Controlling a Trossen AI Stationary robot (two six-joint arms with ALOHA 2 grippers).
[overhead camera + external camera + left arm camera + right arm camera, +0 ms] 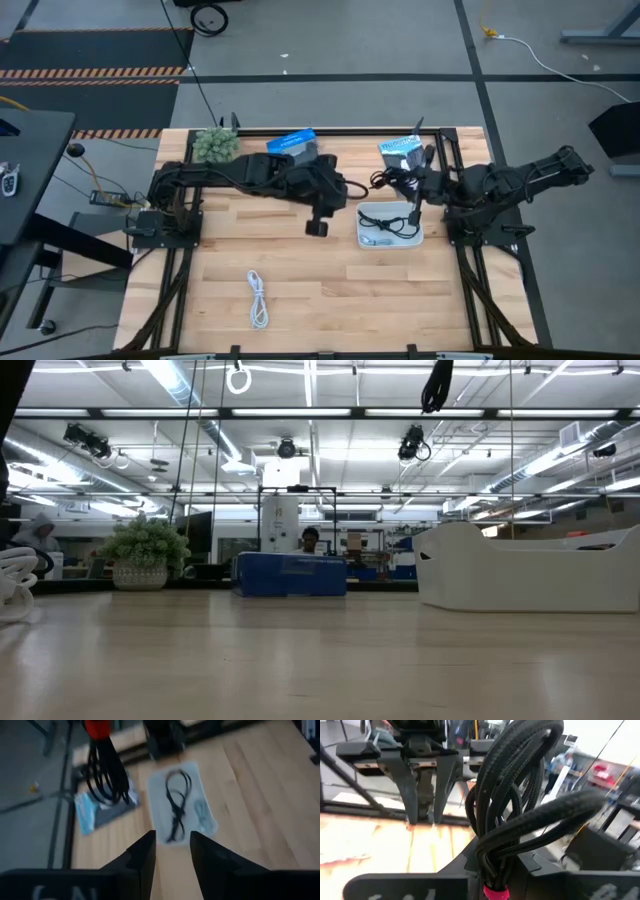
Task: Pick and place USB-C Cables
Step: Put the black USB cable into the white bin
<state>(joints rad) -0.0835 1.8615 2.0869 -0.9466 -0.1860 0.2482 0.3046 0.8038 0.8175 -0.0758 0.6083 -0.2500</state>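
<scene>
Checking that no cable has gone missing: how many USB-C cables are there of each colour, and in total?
Black with red, held up by the right gripper: 1
Black, in the white tray: 1
Pale blue-grey, in the tray: 1
White, loose on the table: 1
Total: 4

I see four USB-C cables. The white cable (259, 299) lies alone on the desk, stretched out in a loose bundle near the front edge, left of centre. Two more rest in the white tray (366, 238) right of the desk's centre: a black cable (176, 802) looped in a figure of eight, and a pale blue-grey cable (201, 813) just beside it. The black cable with red tie (520, 815) hangs bundled in the right tool (411, 212), above the tray's rear edge.
</scene>
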